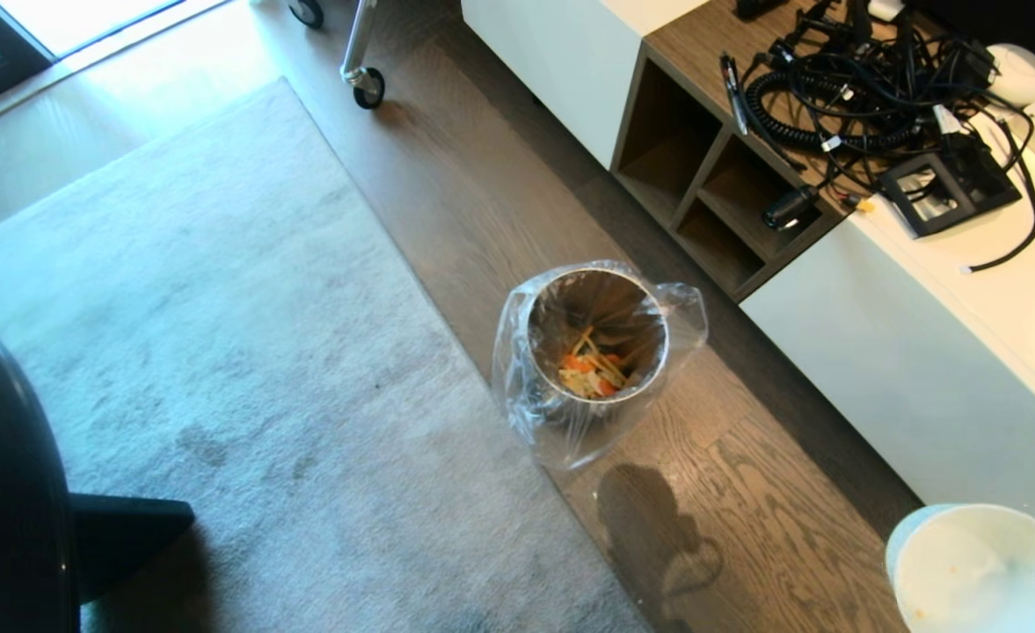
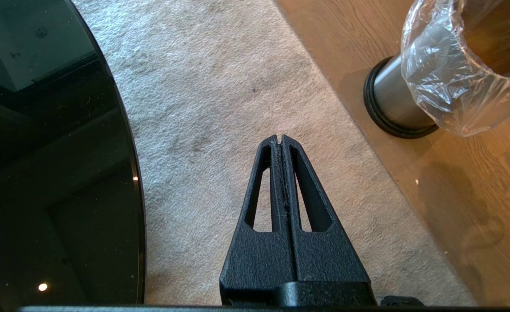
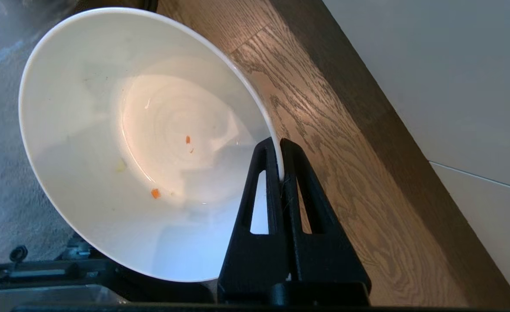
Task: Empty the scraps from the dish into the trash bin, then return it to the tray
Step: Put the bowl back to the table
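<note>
the right gripper (image 3: 280, 160) had its jaws pinched tight on the rim of the dish (image 3: 142, 143), one finger inside, one outside. the dish hung over the wood floor (image 3: 345, 182) beside the white worktop (image 1: 965, 352), near empty, a few orange crumbs stuck inside. the scraps (image 1: 592, 369) lay in the bin (image 1: 596, 338), well apart from the dish, its bag (image 1: 684, 316) draped over the rim. the left gripper (image 2: 280, 141) hung idle over the rug (image 2: 216, 86), jaws closed on nothing. no tray was in view. as i judged it, that thin rim hold could slip on the glossy dish on the swing back, dropping it or shaking crumbs onto the floor.
</note>
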Motion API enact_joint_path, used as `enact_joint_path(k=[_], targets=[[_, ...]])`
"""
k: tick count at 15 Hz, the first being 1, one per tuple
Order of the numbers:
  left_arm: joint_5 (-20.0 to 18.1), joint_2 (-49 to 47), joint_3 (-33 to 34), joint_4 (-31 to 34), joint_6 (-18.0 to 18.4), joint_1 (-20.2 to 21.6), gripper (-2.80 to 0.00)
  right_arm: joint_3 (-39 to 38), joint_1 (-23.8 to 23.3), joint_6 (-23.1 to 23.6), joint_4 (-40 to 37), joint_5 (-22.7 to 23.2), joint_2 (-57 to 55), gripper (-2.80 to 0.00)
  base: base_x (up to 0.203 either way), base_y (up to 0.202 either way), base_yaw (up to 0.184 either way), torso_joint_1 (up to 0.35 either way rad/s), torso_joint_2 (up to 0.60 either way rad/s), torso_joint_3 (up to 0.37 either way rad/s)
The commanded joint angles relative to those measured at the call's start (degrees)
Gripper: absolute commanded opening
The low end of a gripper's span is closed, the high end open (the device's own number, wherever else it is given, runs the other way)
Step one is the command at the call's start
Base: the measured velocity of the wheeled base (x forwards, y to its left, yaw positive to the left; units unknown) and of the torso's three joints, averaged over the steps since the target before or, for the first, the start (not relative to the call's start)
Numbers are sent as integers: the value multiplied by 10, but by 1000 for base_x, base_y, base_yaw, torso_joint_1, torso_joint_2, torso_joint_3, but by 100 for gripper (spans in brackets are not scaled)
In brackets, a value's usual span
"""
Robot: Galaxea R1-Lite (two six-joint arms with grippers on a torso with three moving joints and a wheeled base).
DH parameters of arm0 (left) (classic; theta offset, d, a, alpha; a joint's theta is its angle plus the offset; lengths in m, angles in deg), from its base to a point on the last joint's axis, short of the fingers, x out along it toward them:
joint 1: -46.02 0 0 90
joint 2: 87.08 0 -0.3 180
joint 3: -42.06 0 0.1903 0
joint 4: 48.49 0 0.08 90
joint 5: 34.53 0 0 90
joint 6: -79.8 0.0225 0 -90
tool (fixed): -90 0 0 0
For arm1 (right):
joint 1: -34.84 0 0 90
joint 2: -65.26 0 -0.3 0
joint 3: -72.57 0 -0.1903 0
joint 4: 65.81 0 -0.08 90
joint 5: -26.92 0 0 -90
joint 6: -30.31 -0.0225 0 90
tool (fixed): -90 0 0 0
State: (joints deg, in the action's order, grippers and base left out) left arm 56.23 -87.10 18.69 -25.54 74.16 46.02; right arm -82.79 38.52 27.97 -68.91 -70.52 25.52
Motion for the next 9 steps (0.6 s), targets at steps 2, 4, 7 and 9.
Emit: enact_joint_path(k=[2, 4, 7, 9], targets=[[0, 0, 0, 0, -1, 0, -280, -8, 1, 41, -108, 15, 165, -280, 0, 0, 0, 0, 0, 0], [0, 0, 0, 0, -1, 0, -280, -10, 1, 57, -157, 56, 223, -280, 0, 0, 0, 0, 0, 0], [0, 0, 0, 0, -1, 0, -280, -13, 0, 65, -205, 81, 238, -280, 0, 0, 0, 0, 0, 0], [0, 0, 0, 0, -1, 0, -280, -13, 0, 62, -204, 81, 238, -280, 0, 0, 0, 0, 0, 0]])
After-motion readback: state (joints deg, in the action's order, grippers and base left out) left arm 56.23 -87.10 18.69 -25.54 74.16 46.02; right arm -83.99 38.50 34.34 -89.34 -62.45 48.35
